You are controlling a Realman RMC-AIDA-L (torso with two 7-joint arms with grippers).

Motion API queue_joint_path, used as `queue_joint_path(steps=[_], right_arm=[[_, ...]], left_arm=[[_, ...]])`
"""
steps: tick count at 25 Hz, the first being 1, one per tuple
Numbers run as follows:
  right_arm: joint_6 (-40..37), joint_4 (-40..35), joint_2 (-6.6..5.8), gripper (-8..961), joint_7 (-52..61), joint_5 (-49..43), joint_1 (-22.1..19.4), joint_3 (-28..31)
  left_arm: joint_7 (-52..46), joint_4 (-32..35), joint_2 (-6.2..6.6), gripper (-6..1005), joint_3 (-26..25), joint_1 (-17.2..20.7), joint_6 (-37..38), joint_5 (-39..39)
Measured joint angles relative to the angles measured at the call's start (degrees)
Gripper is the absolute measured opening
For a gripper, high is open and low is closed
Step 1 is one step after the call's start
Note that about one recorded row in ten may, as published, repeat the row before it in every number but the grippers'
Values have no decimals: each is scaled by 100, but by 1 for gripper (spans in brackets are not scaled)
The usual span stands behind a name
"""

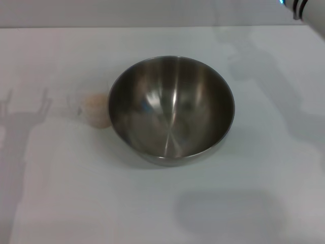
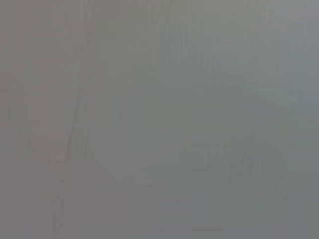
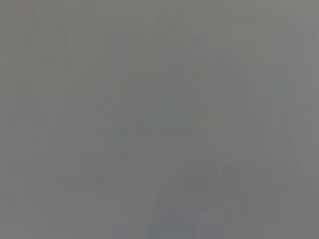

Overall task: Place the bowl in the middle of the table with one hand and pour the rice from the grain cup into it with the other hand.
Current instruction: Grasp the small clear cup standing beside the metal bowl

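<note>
The bowl (image 1: 171, 109), wide shiny steel and empty, stands upright near the middle of the table (image 1: 56, 193) in the head view. Close against its left side stands the small clear grain cup (image 1: 90, 109), with the pale beige rice (image 1: 96, 108) heaped inside it. Neither gripper shows in any view. Only a white piece of the right arm (image 1: 309, 11) reaches into the far right corner, well away from the bowl. Both wrist views show nothing but a plain grey surface.
Shadows of the arms fall on the white tabletop at the left edge and behind the bowl on the right. Nothing else stands on the table.
</note>
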Motion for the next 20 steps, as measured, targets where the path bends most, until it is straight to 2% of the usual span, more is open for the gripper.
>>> queue_joint_path(steps=[6,11,17,20], right_arm=[[-3013,660,0,402,199,33,-12,-1504],[-5159,1623,-12,402,1615,-241,122,-2350],[-6502,3679,-28,403,5125,-1691,304,-2462],[-6742,4458,-44,403,6225,-1877,444,-2451]], left_arm=[[0,3,-2,741,84,32,-54,0],[0,24,5,739,112,34,-85,0],[81,33,6,736,230,86,-332,-2],[339,-36,1,734,411,149,-442,1]])
